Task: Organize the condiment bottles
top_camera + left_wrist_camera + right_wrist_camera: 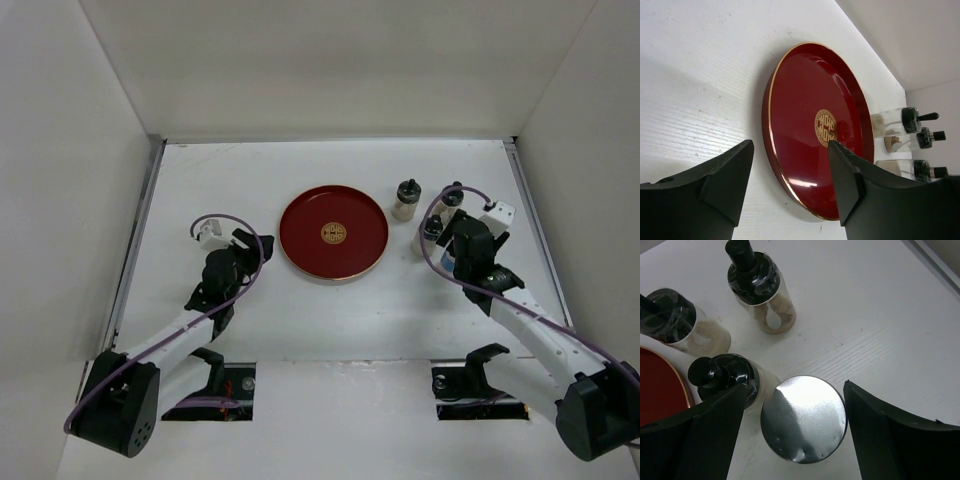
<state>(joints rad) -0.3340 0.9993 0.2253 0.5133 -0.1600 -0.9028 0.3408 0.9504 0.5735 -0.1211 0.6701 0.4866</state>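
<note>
In the right wrist view a clear cylinder bottle with a flat silvery lid [804, 418] stands between the spread fingers of my right gripper [795, 388], with a gap on the left side only. Three squat glass bottles with black knobbed caps stand just beyond: one [726, 378] against the left finger, one [676, 322] by the tray, one [760, 290] farthest. In the top view they stand right of the red tray [333, 232]: two at the back [406, 200] [452, 195] and one nearer [432, 230]. My right gripper [450, 252] covers the cylinder. My left gripper [240, 250] is open and empty, left of the tray.
The left wrist view shows the tray [805, 100] just past the open left gripper [790, 145], with the three black-capped bottles [910, 117] beyond it. White walls enclose the table on three sides. A metal rail [535, 215] runs along the right edge near the bottles.
</note>
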